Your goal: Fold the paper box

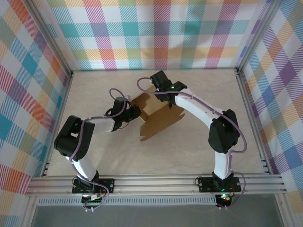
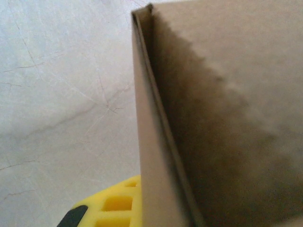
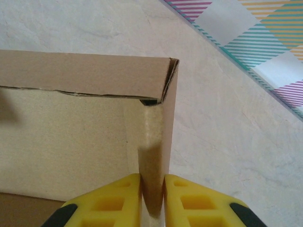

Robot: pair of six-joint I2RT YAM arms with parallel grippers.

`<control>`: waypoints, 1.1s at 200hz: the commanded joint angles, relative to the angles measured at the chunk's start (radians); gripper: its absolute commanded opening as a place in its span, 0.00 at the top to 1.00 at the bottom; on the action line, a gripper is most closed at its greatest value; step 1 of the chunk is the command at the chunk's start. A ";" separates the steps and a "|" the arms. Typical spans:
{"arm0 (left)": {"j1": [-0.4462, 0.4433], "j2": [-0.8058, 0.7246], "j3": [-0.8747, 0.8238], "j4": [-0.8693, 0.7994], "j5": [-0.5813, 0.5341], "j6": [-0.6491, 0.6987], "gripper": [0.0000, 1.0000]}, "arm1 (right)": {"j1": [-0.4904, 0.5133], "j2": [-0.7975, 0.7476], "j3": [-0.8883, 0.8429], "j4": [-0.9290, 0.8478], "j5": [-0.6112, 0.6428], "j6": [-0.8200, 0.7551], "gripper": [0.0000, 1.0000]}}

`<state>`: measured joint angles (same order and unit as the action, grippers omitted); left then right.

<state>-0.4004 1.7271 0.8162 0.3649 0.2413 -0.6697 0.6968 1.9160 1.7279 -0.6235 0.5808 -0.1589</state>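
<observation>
Box (image 1: 156, 116): plain brown cardboard.
Table (image 1: 189, 151): pale beige with faint grey veins.
Walls (image 1: 156, 33): plaid in pink, teal, orange, yellow and purple on white.
Arms (image 1: 196, 109): white links, black joints.
Cables (image 1: 138, 85): purple.
Fingers (image 3: 189, 203): yellow with black patches.
Frame (image 1: 156, 182): silver.

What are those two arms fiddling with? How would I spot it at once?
On the pale marbled tabletop ringed by plaid walls, look between the two white-and-black arms. There sits a brown corrugated cardboard box, half folded, the left hand pinching an upright wall and the right hand's parted fingers astride another. Nothing else on the table is brown.
</observation>
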 commanded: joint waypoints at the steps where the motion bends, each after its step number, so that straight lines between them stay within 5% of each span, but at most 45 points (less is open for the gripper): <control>1: -0.004 -0.019 0.032 0.112 0.079 -0.012 1.00 | 0.010 0.043 0.013 -0.043 0.028 -0.020 0.84; 67: -0.005 -0.009 0.035 0.113 0.085 -0.018 1.00 | 0.036 0.080 0.012 -0.015 0.122 -0.083 0.93; 104: -0.003 -0.011 0.032 0.114 0.086 -0.020 1.00 | 0.017 0.057 0.009 -0.031 0.027 -0.025 0.78; 220: 0.005 -0.023 0.026 0.116 0.088 -0.031 1.00 | -0.011 0.052 -0.041 -0.036 -0.049 -0.083 0.69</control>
<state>-0.4004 1.7424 0.8162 0.3641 0.2550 -0.6884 0.6865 1.9511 1.7081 -0.6167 0.5777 -0.2176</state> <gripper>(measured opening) 0.074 0.321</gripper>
